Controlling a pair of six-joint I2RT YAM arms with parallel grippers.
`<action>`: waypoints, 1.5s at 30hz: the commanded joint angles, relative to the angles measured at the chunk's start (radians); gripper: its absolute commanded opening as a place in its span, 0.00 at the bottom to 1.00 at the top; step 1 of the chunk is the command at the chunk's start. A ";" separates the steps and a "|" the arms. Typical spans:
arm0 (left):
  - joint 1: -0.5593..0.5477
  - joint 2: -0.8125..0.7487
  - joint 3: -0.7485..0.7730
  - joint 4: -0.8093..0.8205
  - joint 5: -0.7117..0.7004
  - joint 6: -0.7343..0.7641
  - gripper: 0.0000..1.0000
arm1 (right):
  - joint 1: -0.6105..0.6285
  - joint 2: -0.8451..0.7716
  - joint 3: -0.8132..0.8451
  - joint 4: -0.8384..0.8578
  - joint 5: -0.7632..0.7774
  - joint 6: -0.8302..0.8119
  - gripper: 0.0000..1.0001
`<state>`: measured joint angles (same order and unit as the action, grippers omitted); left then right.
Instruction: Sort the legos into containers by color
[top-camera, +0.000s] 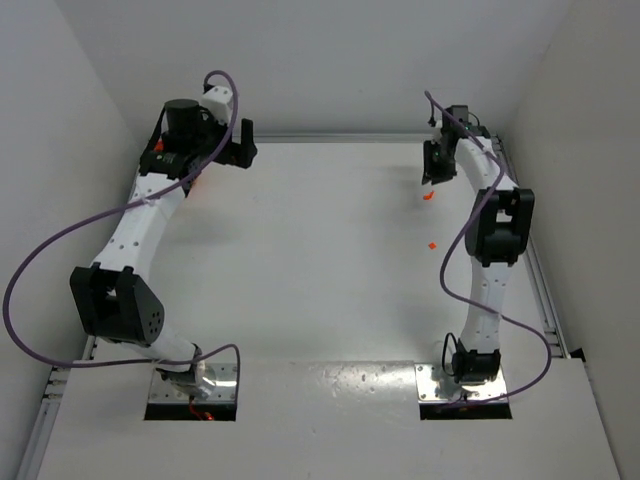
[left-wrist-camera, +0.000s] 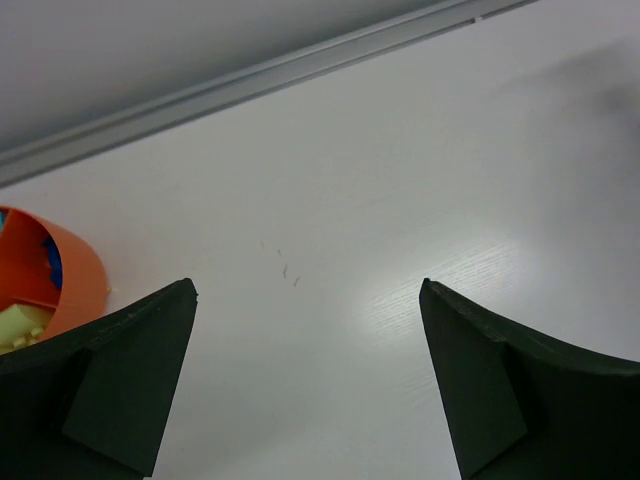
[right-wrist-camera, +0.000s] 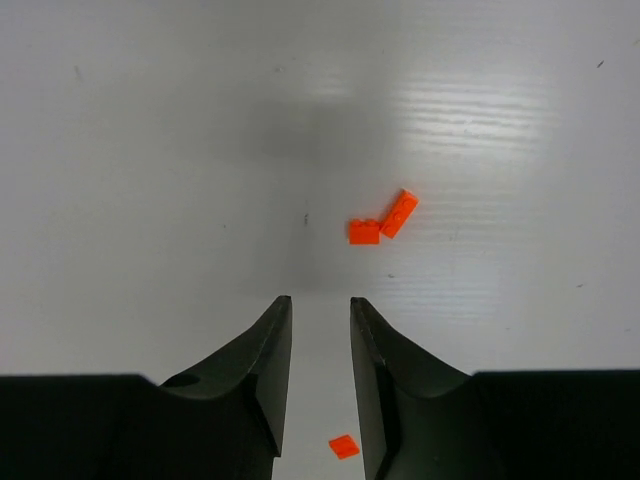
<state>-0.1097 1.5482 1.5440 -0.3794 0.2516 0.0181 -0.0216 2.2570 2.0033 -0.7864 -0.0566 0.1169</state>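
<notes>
Right gripper (right-wrist-camera: 320, 305) narrowly apart, empty, just short of orange pair (right-wrist-camera: 364, 232). Step: likely picking orange bricks. Next: advance over pair, clamp one brick. Left gripper (left-wrist-camera: 308, 290) wide apart, empty.

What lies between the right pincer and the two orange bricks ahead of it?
Nothing. In the right wrist view, only bare table separates the right pincer from the orange bricks.

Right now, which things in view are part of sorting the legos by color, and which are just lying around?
Part of the job: orange bowl, with a yellow-green brick and a blue brick inside; two orange bricks side by side; a third orange brick.
Just lying about: purple cables; metal rail; faint scuff marks.
</notes>
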 joint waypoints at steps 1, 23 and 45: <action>0.008 -0.066 -0.033 0.092 -0.058 -0.079 1.00 | 0.008 0.013 -0.024 0.053 0.038 0.139 0.30; 0.008 -0.057 -0.082 0.102 -0.078 -0.127 1.00 | -0.001 0.153 0.026 0.092 0.228 0.323 0.36; 0.008 -0.095 -0.174 0.102 0.029 -0.043 1.00 | -0.040 0.170 -0.037 0.102 0.057 0.244 0.00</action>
<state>-0.1047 1.5177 1.4094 -0.3035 0.2165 -0.0669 -0.0525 2.4508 2.0201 -0.6827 0.1024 0.4248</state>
